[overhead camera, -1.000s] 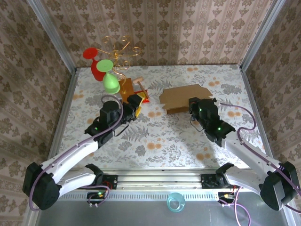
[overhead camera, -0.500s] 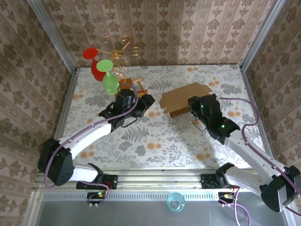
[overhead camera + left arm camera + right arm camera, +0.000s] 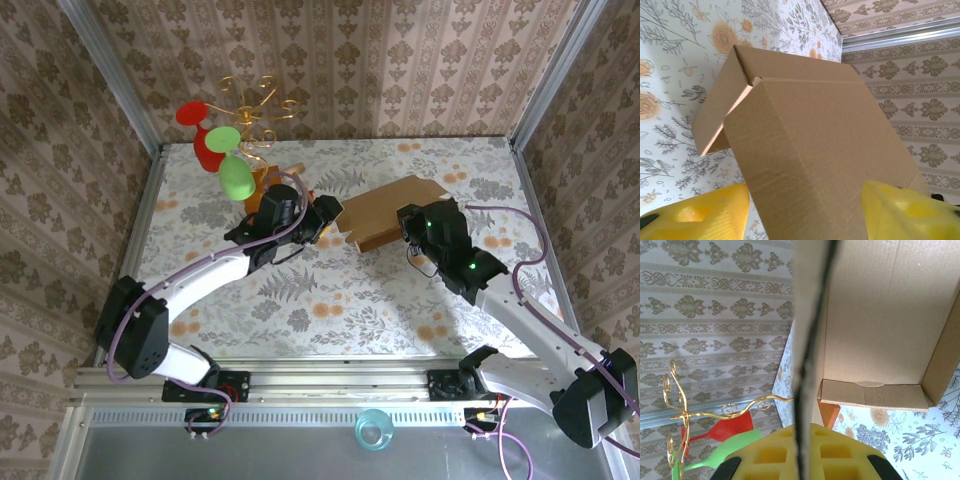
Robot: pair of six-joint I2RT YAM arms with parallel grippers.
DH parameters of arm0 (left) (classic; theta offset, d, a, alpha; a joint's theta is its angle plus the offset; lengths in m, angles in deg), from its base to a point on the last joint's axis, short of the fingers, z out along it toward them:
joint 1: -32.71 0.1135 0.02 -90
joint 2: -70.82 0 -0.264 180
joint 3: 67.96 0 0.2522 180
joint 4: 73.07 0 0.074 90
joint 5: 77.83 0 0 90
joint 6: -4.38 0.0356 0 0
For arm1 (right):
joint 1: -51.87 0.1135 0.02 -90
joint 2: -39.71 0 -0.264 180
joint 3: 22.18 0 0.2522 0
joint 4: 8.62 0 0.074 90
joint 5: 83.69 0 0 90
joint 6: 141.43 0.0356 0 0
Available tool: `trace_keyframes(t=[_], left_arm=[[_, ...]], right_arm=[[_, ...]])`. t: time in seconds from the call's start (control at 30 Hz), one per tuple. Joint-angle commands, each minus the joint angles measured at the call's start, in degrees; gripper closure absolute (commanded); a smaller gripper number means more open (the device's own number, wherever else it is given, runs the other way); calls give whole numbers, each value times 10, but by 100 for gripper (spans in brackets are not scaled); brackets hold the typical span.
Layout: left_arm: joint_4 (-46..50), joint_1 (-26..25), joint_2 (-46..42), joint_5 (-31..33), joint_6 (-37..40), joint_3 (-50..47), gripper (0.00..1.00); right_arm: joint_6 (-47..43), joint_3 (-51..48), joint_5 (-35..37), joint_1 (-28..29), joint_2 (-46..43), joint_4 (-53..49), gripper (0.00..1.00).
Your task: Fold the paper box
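The paper box (image 3: 385, 208) is plain brown corrugated cardboard, partly folded up. In the overhead view it sits at the middle of the flowered table (image 3: 330, 295), towards the back, tilted with its far right corner raised. The left wrist view shows the paper box (image 3: 815, 145) with a broad smooth panel, a sharp crease along the top and a side flap bent down towards the table. The right wrist view looks into the paper box (image 3: 890, 310) from inside: a flat panel, a short folded strip across its lower edge and a side wall on the right.

There is one box and there are two arms. At the back left stands one gold wire stand (image 3: 250, 105) with two plastic glasses, one red glass (image 3: 205, 148) and one green glass (image 3: 236, 177). One orange-brown wooden block (image 3: 262, 185) sits just below them. One small clear cup (image 3: 373, 430) sits by the near rail.

The right gripper (image 3: 408, 226) is clenched on a thin wall of the box at its right near side; in its own wrist view the right gripper (image 3: 801, 452) has the cardboard edge pinched between the yellow pads. The left gripper (image 3: 330, 214) is at the box's left end. In its wrist view the left gripper (image 3: 802, 212) has its fingers spread to either side of the box, with a strip of table showing beside the left finger (image 3: 700, 215).

A second ago the left gripper was well left of the box, near the block; it has since reached across to it. The box lay flatter then and is now more tipped up.
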Motion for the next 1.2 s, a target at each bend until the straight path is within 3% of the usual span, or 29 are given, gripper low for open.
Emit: trace_keyframes(t=[0.0, 0.73, 1.17], left_arm=[[-32, -9, 11, -16, -14, 17, 40], [-84, -21, 58, -28, -40, 34, 43], [-107, -14, 75, -38, -48, 32, 58]], right_arm=[[-1, 3, -8, -3, 3, 28, 100], [5, -12, -34, -5, 20, 52, 100], [5, -17, -42, -6, 31, 60, 100]])
